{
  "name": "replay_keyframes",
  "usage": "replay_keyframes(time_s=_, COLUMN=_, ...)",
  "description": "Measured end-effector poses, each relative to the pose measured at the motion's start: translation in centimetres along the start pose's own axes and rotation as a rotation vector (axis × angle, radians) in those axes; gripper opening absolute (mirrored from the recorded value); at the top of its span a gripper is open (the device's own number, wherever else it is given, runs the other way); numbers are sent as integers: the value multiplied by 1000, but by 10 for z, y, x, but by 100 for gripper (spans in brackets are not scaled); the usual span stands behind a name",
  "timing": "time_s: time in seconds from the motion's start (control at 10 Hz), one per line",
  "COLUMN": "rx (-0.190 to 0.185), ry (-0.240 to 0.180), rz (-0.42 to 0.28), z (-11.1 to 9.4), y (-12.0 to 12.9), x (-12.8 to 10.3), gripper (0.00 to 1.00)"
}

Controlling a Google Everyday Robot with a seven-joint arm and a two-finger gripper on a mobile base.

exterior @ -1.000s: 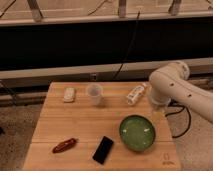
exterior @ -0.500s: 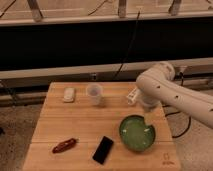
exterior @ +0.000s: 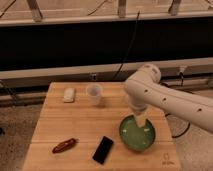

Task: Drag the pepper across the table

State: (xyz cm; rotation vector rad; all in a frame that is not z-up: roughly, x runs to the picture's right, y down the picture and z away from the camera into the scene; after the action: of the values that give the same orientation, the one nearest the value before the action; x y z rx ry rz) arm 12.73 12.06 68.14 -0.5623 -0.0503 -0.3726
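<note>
Gripper (exterior: 141,121) swung left — over green bowl (exterior: 131,141); pepper (exterior: 65,145) untouched.

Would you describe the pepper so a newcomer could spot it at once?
On the light wooden table, look at the near-left corner, far from the gripper over the green bowl. The red-brown chili pepper lies left of the flat black phone, slender and tapered.

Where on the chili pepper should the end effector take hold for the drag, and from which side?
Probably grip the chili pepper at its middle, across the narrow width, coming from above: it lies flat and slanted on the table, clear of the black phone. The end effector hangs open above the green bowl.
</note>
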Motion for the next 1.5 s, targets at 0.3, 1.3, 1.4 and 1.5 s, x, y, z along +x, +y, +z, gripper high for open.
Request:
replay_keyframes(time_s=0.3, rx=11, ry=-3, rz=-101, z=2, y=-8, x=-36, gripper=80)
replay_keyframes(time_s=1.3, rx=11, ry=-51, rz=-360, z=18, y=-36, x=-150, gripper=80)
replay_keyframes(time_s=1.4, rx=8, ry=-64, rz=-378, z=21, y=-36, x=-155, gripper=80)
replay_keyframes(time_s=1.5, rx=11, ry=-71, rz=-393, z=21, y=-35, x=-158, gripper=80)
